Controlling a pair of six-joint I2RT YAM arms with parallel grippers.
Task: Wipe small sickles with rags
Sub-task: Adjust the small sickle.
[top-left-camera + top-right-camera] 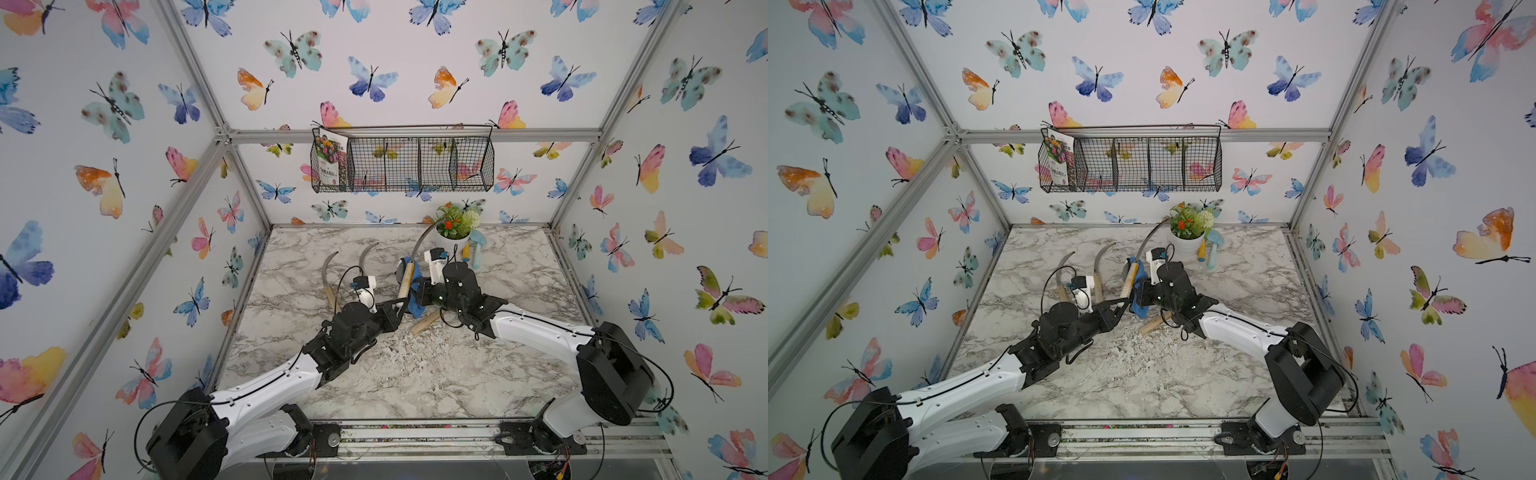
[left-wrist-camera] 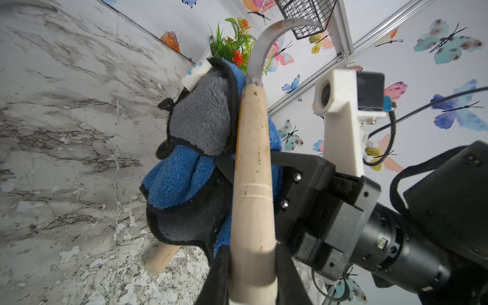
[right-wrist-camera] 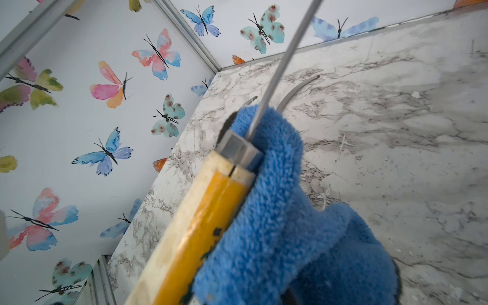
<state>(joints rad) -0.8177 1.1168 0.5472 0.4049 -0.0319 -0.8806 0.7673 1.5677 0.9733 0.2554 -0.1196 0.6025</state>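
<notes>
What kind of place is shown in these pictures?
Probably a robot test booth dressed as a gardening corner: aluminium frame with butterfly wallpaper, wire basket with a flower packet, potted plant.

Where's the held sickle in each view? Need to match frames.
Top view: held sickle mid-table, blade toward the back wall.
Top view: held sickle, same spot.
Left wrist: held sickle fills picture centre.
Right wrist: held sickle, lower centre.
Shared landmark: blue rag against its handle.

Blue-grey rag (image 2: 171, 179), marbled table (image 1: 415, 374), butterfly-print walls (image 1: 104, 174)
</notes>
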